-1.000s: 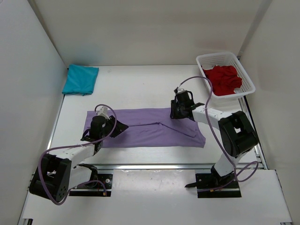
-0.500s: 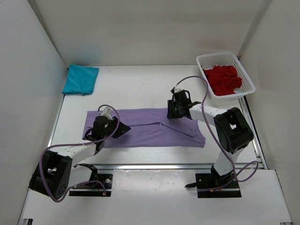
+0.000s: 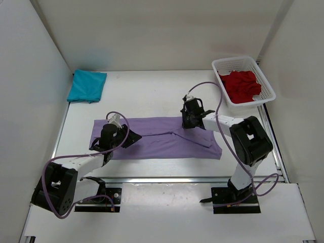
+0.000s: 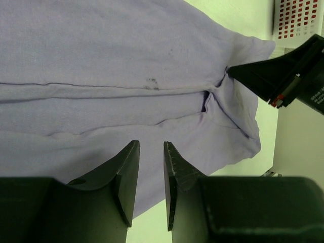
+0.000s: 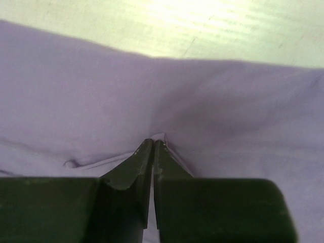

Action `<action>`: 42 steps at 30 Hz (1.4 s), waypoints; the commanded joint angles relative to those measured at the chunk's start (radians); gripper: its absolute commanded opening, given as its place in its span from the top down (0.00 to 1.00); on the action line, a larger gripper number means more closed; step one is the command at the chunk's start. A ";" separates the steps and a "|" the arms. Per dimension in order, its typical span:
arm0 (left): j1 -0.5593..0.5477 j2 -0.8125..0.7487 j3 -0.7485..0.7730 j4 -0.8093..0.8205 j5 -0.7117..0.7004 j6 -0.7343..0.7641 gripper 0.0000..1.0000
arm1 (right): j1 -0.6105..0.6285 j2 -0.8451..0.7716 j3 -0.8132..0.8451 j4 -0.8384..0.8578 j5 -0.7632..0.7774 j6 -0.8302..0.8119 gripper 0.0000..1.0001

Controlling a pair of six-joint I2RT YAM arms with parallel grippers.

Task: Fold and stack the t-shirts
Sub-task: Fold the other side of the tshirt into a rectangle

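White table (image 3: 152, 91) carries the purple shirt (image 3: 157, 139) spread toward 6 o'clock, a basket (image 3: 267, 81) holding the red shirt (image 3: 242, 85) at 2, and the folded teal shirt (image 3: 87, 86) at 10. At the purple shirt's 1 o'clock edge the right gripper (image 5: 153, 144) is closed on a pinch of cloth; at its 9 o'clock end the left gripper (image 4: 151, 152) shows a narrow gap, grip unclear.

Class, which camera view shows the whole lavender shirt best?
The top external view: the lavender shirt lies whole across the table. The left wrist view shows only one creased end; the right wrist view only cloth around the right gripper.
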 commanded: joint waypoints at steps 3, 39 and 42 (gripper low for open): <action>-0.007 -0.010 0.039 0.009 0.006 0.011 0.63 | 0.088 -0.128 -0.048 -0.065 0.126 0.069 1.00; 0.040 0.043 0.068 0.036 0.037 0.008 0.63 | 0.292 -0.312 -0.292 -0.054 0.026 0.250 1.00; 0.073 0.035 0.045 0.045 0.074 -0.006 0.63 | 0.252 -0.409 -0.299 -0.068 0.054 0.232 0.94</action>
